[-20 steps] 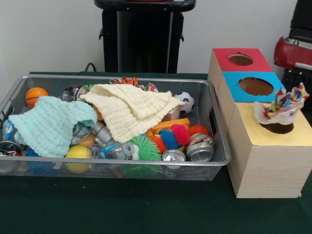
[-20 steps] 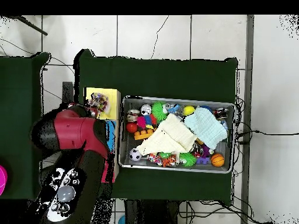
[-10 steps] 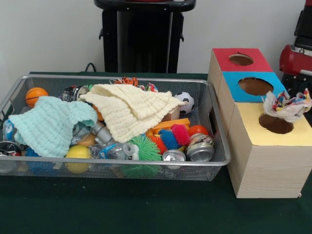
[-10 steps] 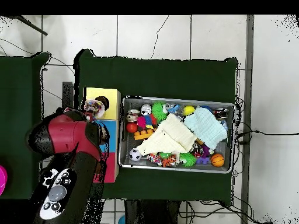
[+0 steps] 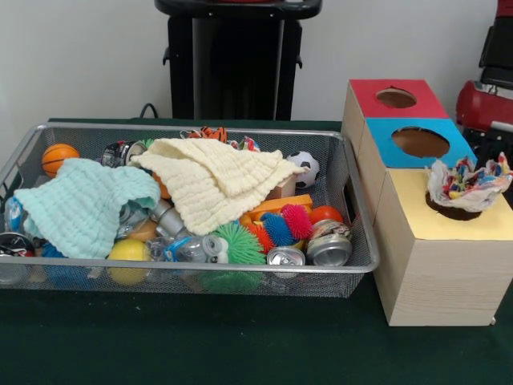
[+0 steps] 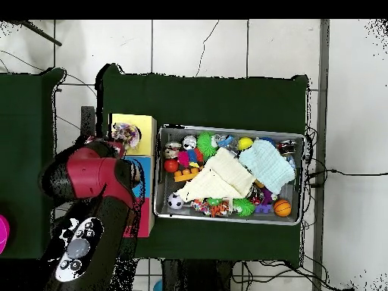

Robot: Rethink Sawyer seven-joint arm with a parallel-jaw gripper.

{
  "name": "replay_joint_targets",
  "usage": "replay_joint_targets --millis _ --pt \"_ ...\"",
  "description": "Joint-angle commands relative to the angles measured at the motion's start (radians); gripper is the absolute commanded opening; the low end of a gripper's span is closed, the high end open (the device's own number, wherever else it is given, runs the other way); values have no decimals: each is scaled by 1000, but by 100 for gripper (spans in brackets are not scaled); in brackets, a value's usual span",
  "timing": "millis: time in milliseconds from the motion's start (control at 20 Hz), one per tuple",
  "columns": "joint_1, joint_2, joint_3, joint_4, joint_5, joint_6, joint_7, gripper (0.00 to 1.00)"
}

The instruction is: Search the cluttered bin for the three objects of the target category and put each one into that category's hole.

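Observation:
A crumpled multicoloured cloth (image 5: 466,183) (image 6: 125,136) hangs bunched over the round hole of the yellow box top (image 5: 417,218) (image 6: 142,121). Behind it are the blue top (image 5: 385,148) and the red top (image 5: 365,95), each with an uncovered hole. The red and black arm (image 5: 483,100) (image 6: 91,176) stands at the right edge of the front view. Its gripper (image 5: 495,146) is a dark shape just above the cloth, mostly cut off. In the mesh bin (image 5: 200,269) (image 6: 227,127), a cream cloth (image 5: 212,180) and a mint cloth (image 5: 80,207) lie over the clutter.
The bin also holds a soccer ball (image 5: 305,168), a basketball (image 5: 58,156), drink cans (image 5: 329,249), spiky balls (image 5: 237,242), a yellow ball (image 5: 128,250) and an orange block (image 5: 280,206). In the overhead view the arm covers the red and blue boxes.
The multicoloured cloth hung spread above the yellow hole, swung right, and now hangs slightly lower, bunched over the hole. The arm shifted slightly at the right edge.

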Motion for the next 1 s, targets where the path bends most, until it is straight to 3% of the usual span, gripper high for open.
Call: replay_joint_targets --millis 50,650,1000 --pt "-85 16 94 93 -9 -68 162 0" --pt "-122 17 111 111 -43 -115 132 0" --pt "-71 65 78 118 -22 -158 188 0"
